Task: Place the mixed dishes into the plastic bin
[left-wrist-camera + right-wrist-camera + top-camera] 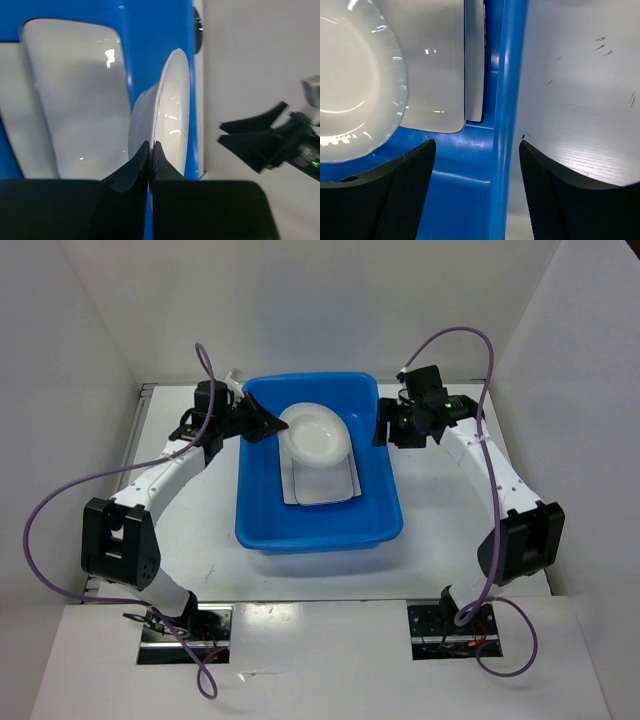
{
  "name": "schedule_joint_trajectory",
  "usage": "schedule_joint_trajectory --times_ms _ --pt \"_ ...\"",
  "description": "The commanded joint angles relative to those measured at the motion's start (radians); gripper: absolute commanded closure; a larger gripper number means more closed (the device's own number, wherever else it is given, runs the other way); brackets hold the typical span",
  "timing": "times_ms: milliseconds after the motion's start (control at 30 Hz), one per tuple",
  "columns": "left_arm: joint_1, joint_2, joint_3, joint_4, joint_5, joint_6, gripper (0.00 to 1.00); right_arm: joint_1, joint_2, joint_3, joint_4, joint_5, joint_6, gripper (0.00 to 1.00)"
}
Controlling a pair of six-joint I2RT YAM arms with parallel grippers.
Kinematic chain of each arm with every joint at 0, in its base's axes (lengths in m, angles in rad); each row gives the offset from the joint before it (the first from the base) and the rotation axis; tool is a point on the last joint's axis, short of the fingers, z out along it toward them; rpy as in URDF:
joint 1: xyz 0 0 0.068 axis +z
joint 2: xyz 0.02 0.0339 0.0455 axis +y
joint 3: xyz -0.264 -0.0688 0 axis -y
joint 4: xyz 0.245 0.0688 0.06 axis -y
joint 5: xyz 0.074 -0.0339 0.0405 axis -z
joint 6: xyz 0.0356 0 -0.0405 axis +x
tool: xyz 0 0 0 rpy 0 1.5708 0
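One thin rim pinch: left gripper [150, 150] holds the bowl [316, 434] upper-centre over the plates [325, 483] (right gripper [477, 147] gapes wide); slippage could chip both.

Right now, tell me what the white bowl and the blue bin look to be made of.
The white bowl: glossy and hard, probably glazed ceramic, possibly melamine; sharp light glints and a fluted rim. The blue bin: moulded plastic, smooth semi-gloss; uniform bright colour, soft highlights, rolled rim.
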Motion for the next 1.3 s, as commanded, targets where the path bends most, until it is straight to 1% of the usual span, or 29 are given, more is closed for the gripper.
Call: schedule_joint_trajectory --times_ms 0,167,300,400,667,800,867,933,1100,1167,1200,1233,1267 --pt "-0.004 -0.043 -0.026 0.078 -0.026 -0.048 1.00 -0.006 -0.068 -0.016 0.041 0.025 0.000 0.27" --pt "-0.024 0.017 -0.089 0.089 -0.039 -0.048 1.00 -0.006 -0.079 -0.016 0.041 0.036 0.009 0.27" --pt "-0.058 0.087 -0.089 0.100 -0.039 -0.048 1.00 -0.006 -0.088 -0.016 0.041 0.045 0.009 0.27" --pt "-0.067 0.113 -0.100 0.100 -0.066 -0.048 1.00 -0.006 -0.097 -0.025 0.041 0.054 0.009 0.27" --pt "-0.077 0.143 -0.133 0.110 -0.094 -0.048 1.00 -0.006 -0.118 -0.035 0.032 0.063 0.009 0.26" --pt "-0.077 0.152 -0.152 0.101 -0.140 -0.037 1.00 -0.006 -0.128 -0.044 0.032 0.073 0.009 0.26" --pt "-0.077 0.161 -0.173 0.083 -0.190 -0.025 0.95 -0.006 -0.128 -0.044 0.032 0.082 0.009 0.26" --pt "-0.077 0.161 -0.190 0.083 -0.233 -0.014 0.85 -0.006 -0.128 -0.044 0.032 0.082 0.009 0.26" --pt "-0.077 0.193 -0.210 0.083 -0.253 -0.005 0.85 -0.006 -0.128 -0.044 0.032 0.091 0.009 0.26" --pt "-0.077 0.193 -0.210 0.083 -0.253 -0.005 0.82 -0.006 -0.128 -0.035 0.032 0.091 0.009 0.26" --pt "-0.077 0.193 -0.210 0.083 -0.253 -0.005 0.79 -0.006 -0.128 -0.035 0.032 0.100 0.009 0.26" --pt "-0.077 0.193 -0.210 0.083 -0.253 0.006 0.66 -0.006 -0.128 -0.035 0.032 0.100 0.009 0.26" --pt "-0.077 0.193 -0.210 0.083 -0.263 0.015 0.62 -0.006 -0.128 -0.035 0.032 0.100 0.009 0.26"
